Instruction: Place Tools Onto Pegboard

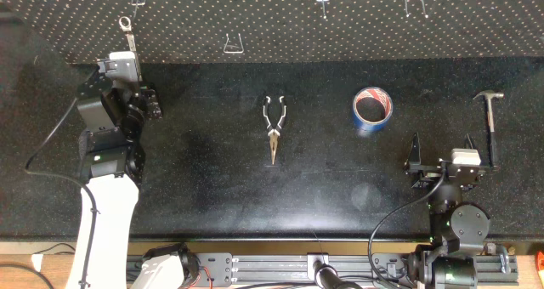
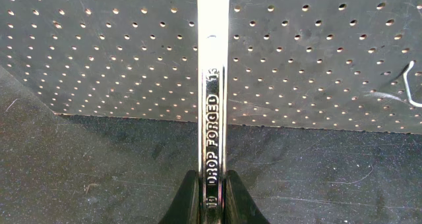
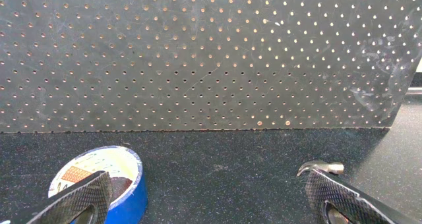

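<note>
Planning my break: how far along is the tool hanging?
Done: nothing looks hung yet; the pegboard hooks stand bare. In hand: the left gripper has its fingers shut on the wrench, raised against the pegboard. Left: pliers, blue tape roll and hammer lie on the table; the right gripper sits open between tape and hammer.

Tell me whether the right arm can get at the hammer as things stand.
Probably yes. The right gripper is open, and the hammer lies on the mat just beside it, with nothing between them.
</note>
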Tool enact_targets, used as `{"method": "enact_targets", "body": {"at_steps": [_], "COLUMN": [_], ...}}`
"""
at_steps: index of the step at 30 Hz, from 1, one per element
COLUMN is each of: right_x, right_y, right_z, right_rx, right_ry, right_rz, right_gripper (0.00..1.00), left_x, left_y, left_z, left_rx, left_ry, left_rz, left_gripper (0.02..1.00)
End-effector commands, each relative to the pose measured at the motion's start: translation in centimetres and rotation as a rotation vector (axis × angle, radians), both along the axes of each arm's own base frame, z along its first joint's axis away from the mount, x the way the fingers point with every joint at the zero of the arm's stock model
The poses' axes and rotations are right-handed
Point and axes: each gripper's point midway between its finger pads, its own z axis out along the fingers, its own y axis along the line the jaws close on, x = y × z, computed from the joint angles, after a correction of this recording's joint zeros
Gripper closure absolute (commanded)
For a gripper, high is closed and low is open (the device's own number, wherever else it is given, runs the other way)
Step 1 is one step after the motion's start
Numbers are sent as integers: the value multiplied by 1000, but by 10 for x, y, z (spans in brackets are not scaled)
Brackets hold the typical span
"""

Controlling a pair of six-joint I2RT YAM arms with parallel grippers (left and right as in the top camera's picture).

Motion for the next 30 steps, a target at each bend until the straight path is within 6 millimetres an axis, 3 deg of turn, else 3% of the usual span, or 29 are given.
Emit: {"method": "enact_targets", "body": {"at_steps": [1, 9, 12, 28, 30], "right_x": [0, 0, 0, 0, 0], "right_y": [1, 1, 1, 1, 1], "right_z": [-2, -2, -2, -2, -2], "right_rx": [15, 15, 15, 15, 15], "right_ry": [2, 2, 2, 2, 2], "right_rz": [-1, -1, 0, -1, -1], "right_gripper": [40, 40, 40, 40, 40], "left_x": [5, -7, -6, 0, 2], "left_y": [1, -5, -18, 1, 1], "left_z": [18, 44, 40, 15, 18], "left_rx": [9, 24, 64, 35, 36], "left_ry": [-40, -100, -76, -12, -30], "left_rz": [-12, -20, -67, 32, 29], "left_gripper": [989, 989, 989, 989, 989]}}
